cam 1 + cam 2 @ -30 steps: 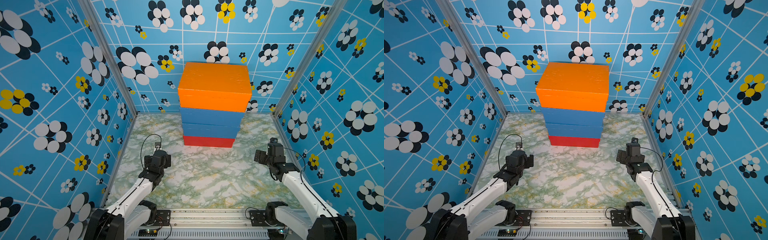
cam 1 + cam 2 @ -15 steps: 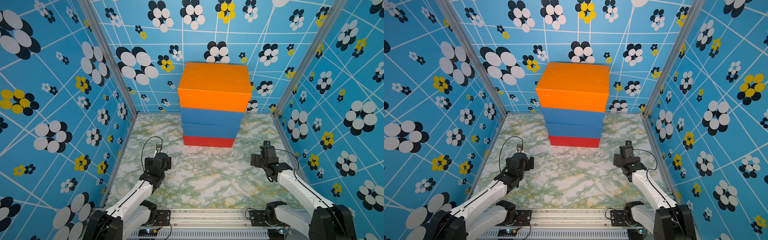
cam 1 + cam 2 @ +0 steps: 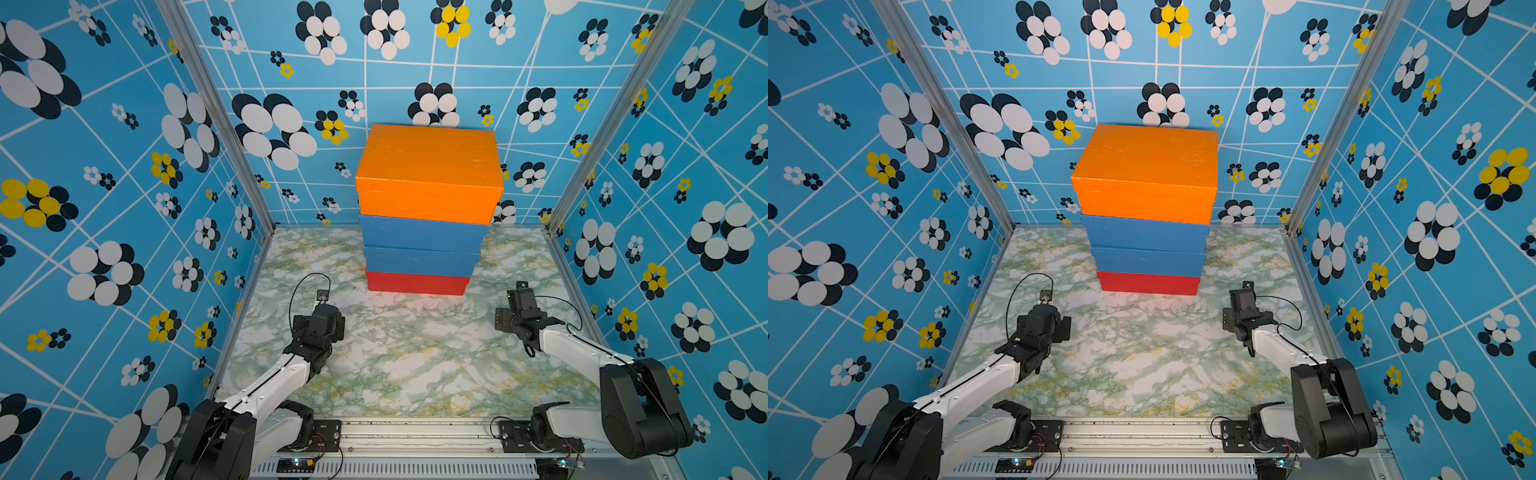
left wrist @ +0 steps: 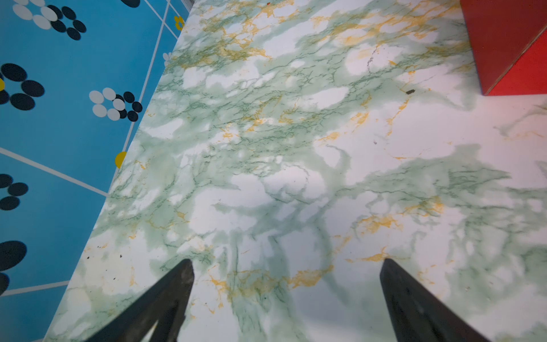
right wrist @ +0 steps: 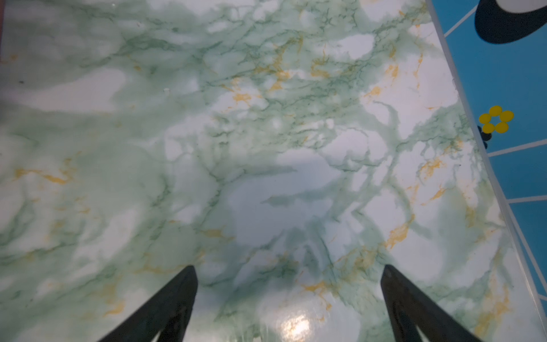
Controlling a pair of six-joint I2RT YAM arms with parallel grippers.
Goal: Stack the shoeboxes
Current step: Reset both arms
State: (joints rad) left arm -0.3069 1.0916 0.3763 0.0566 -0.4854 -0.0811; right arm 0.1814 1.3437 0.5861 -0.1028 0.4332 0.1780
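Marble tabletop (image 3: 415,365), shoeboxes (image 3: 424,237) unmoved, right arm (image 3: 573,345) lowering

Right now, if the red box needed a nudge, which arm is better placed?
Probably left, by a little. The left pincer, open, faces bare table left of the red box, whose corner shows in its wrist view. The right pincer, open too, faces mostly table.

At frame centre, solid colours: an orange shoebox (image 3: 428,174), an upper blue shoebox (image 3: 422,235), a lower blue shoebox (image 3: 419,265), a red shoebox (image 3: 417,283). The tabletop (image 3: 415,357) is white marble veined green and yellow. The walls (image 3: 104,166) are blue, lined white, strewn with white, black and yellow flowers.
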